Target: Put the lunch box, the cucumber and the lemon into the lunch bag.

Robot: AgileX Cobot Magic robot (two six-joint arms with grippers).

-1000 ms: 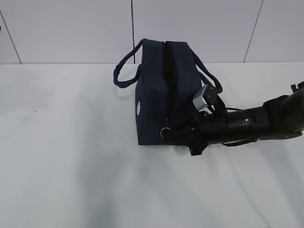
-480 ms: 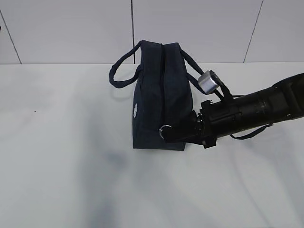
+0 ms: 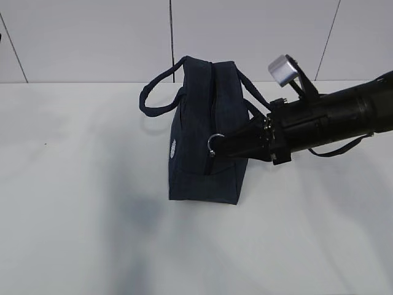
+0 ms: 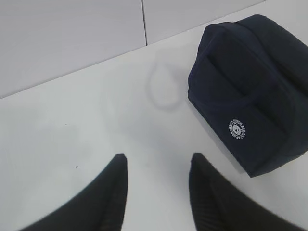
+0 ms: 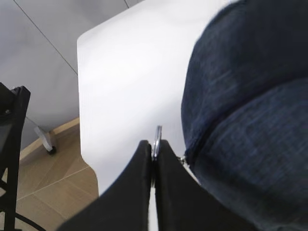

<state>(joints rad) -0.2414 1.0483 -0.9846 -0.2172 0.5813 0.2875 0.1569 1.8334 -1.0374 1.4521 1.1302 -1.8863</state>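
While the right gripper [image 5: 153, 159] pinches the ring pull [image 3: 215, 142] of the lunch bag [image 3: 206, 129] just ahead of its fingers, pull slowly along the zipper. The left gripper [image 4: 156, 180] waits open, bag far beyond it.

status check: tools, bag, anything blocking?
Right tool shut on ring pull of lunch bag. Left tool open, over bare table. Nothing blocking.

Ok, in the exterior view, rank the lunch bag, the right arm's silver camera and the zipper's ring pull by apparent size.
1. Lunch bag, by far the largest.
2. Silver wrist camera on the right arm.
3. Ring pull, the smallest, pinched in the right gripper.
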